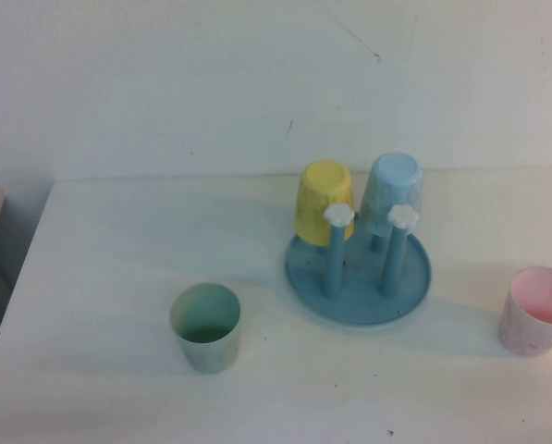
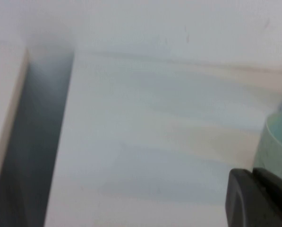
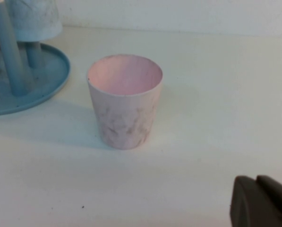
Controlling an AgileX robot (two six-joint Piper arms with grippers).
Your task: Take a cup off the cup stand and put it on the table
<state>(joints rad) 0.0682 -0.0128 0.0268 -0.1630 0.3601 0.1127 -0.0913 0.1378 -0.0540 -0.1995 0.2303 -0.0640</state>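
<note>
The pale pink speckled cup point(image 1: 536, 311) stands upright and alone on the white table point(image 1: 100, 240), to the right of the cup stand; it also shows in the right wrist view point(image 3: 125, 100). The blue cup stand point(image 1: 359, 277) has two bare pegs with white flower knobs point(image 1: 338, 215). My right gripper point(image 3: 256, 180) is shut and empty, drawn back from the pink cup. My left gripper point(image 2: 252, 173) is shut and empty, beside a green cup point(image 2: 277, 144). Neither gripper shows in the high view.
A yellow cup point(image 1: 324, 200) and a light blue cup point(image 1: 393, 191) hang upside down on the stand's back pegs. A green cup point(image 1: 205, 326) stands upright at the front left. The table's left edge point(image 1: 21, 250) drops to a dark gap.
</note>
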